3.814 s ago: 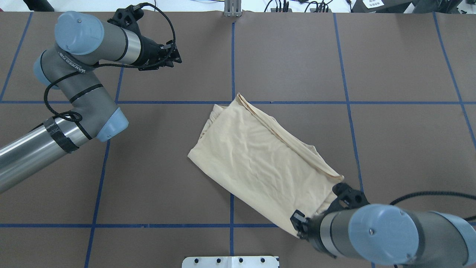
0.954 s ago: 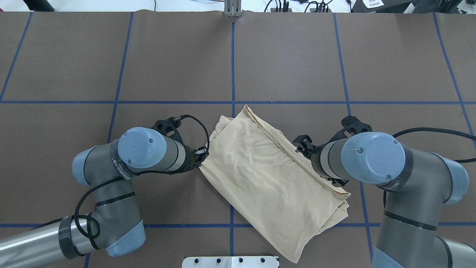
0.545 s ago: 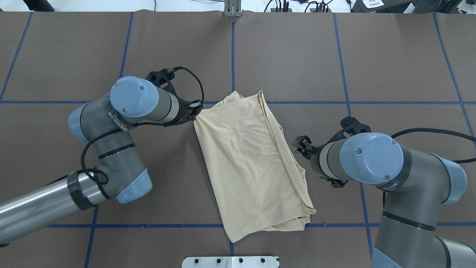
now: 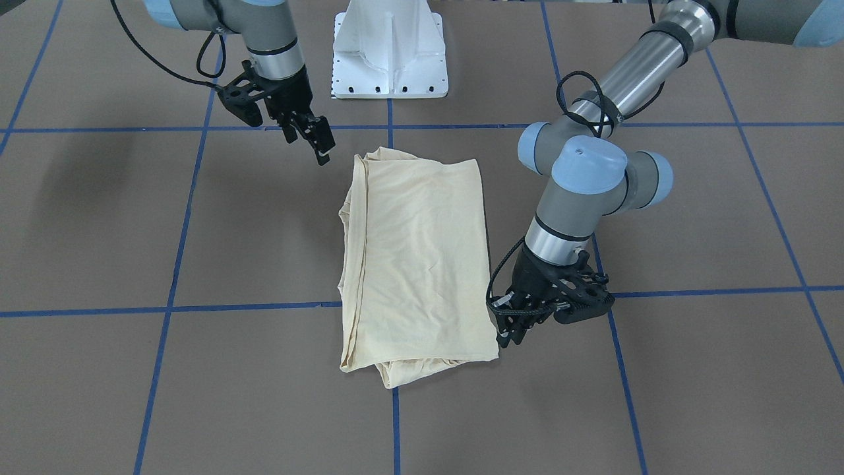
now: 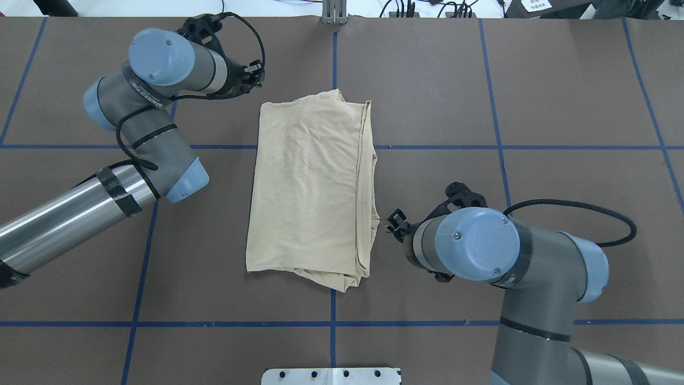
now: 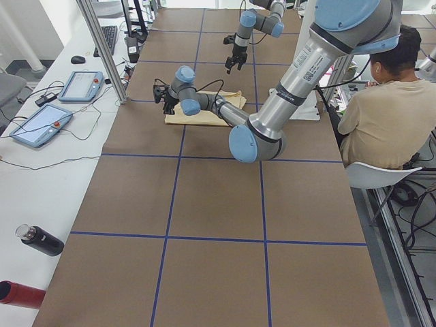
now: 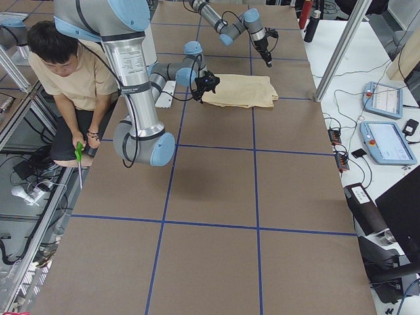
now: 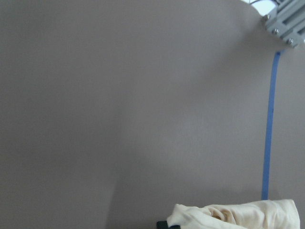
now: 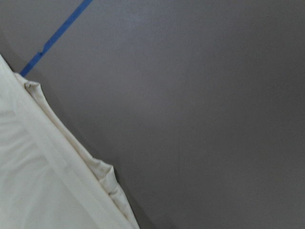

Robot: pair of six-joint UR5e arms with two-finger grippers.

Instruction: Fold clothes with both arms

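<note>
The cream-yellow shirt [image 5: 310, 182] lies folded into a long rectangle on the brown table, print hidden; it also shows in the front view [image 4: 415, 251]. My left gripper [image 5: 257, 75] hangs just beyond the shirt's far left corner, nearly shut and empty, clear of the cloth; in the front view [image 4: 511, 333] it sits beside that corner. My right gripper [image 5: 393, 223] is open and empty beside the shirt's layered right edge, not touching it; the front view [image 4: 316, 142] shows it raised. The left wrist view shows a shirt corner [image 8: 238, 214], the right wrist view the layered hem [image 9: 43, 176].
The white pedestal base [image 4: 389, 53] stands at the near edge behind the shirt. An aluminium post [image 5: 334, 13] is at the far edge. Blue tape lines [image 5: 334, 80] grid the table. An operator [image 6: 381, 102] sits beside the table. Tablets [image 6: 82, 85] lie on the side bench.
My left gripper pulled the shirt's corner away from the robot, swinging the shirt straight, then let go and moved off. My right gripper moved away from the robot, now empty.
</note>
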